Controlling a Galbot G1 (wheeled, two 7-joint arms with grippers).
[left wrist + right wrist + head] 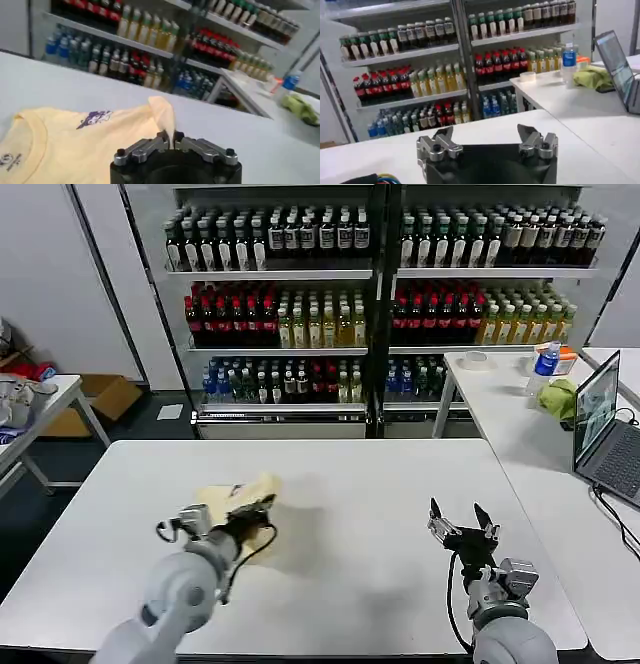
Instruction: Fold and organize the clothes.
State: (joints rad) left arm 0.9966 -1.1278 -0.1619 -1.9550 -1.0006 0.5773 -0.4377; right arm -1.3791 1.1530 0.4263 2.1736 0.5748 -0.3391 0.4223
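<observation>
On a white table (360, 514) in front of stocked drink shelves (380, 294), a pale yellow T-shirt (240, 504) lies bunched at about nine o'clock from the table's centre. In the head view the heap is compact, and its long axis cannot be told from there. In the left wrist view the T-shirt (75, 145) spreads flat over the table, its collar and small printed neck label at the left end, away from the gripper and a small purple print further in; one corner of the cloth rises in a peak that points away from the robot towards the shelves. The left gripper (262, 506) holds the heap's edge at three o'clock up, well above the table, fingers drawn together and pinching that raised fold; seen from the wrist, the left gripper (173, 136) has the cloth clamped between its two black tips.

At about four o'clock from the centre, well apart from the T-shirt, the right gripper (459, 519) hangs over bare table with its fingers spread and nothing between them; the wrist camera shows the right gripper (487, 137) the same way, jaws wide.

Further right, a side table (510, 414) carries a laptop (605, 429), a blue-capped bottle (543, 371) and a small green cloth (558, 397).
</observation>
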